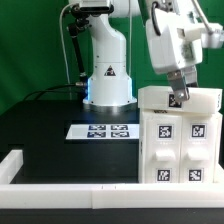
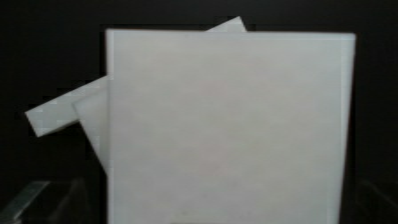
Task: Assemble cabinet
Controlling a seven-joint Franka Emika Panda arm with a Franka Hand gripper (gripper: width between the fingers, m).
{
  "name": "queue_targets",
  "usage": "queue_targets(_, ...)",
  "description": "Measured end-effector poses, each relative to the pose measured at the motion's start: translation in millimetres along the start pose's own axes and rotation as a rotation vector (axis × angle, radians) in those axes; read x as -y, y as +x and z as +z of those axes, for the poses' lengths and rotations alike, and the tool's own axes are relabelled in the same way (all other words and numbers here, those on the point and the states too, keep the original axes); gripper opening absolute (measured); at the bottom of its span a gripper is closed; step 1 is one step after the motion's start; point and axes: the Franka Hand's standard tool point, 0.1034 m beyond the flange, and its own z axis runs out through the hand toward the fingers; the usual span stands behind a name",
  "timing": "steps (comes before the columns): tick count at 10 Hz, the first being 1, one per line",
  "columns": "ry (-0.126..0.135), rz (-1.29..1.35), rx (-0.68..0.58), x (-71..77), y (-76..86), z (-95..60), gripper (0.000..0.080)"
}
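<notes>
The cabinet (image 1: 180, 140), a large white boxy shell with square tags on its front blocks, stands at the exterior view's right. My gripper (image 1: 178, 98) comes down from above and sits at the cabinet's top edge, touching or nearly touching it. In the wrist view a flat white face of the cabinet (image 2: 228, 120) fills the middle and the fingertips show at the lower corners. A tilted white edge (image 2: 68, 112) sticks out behind it. The jaws are open.
The marker board (image 1: 100, 130) lies flat in front of the robot base (image 1: 108, 80). Long white border rails run along the front (image 1: 80, 186) and the exterior view's left (image 1: 10, 165) of the black table.
</notes>
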Motion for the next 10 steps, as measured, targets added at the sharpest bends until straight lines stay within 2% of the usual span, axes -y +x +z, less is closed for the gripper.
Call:
queue_targets(1, 0.006, 0.002, 0.012, 0.3, -2.7, -6.5, 0.0784)
queue_targets(3, 0.02, -0.001, 0.032, 2.6, -8.1, -17.9, 0.0797)
queue_targets(5, 0.016, -0.054, 0.029, 1.2, -7.2, -15.3, 0.0797)
queue_targets(6, 0.007, -0.106, 0.022, 0.3, -7.0, -14.6, 0.0797)
queue_targets(7, -0.039, -0.322, 0.003, 0.6, -9.2, -13.8, 0.0797)
queue_targets(8, -0.074, -0.508, -0.006, 4.8, -15.1, -16.8, 0.0797)
queue_targets(10, -0.077, -0.757, -0.006, 7.5, -18.2, -18.4, 0.0797)
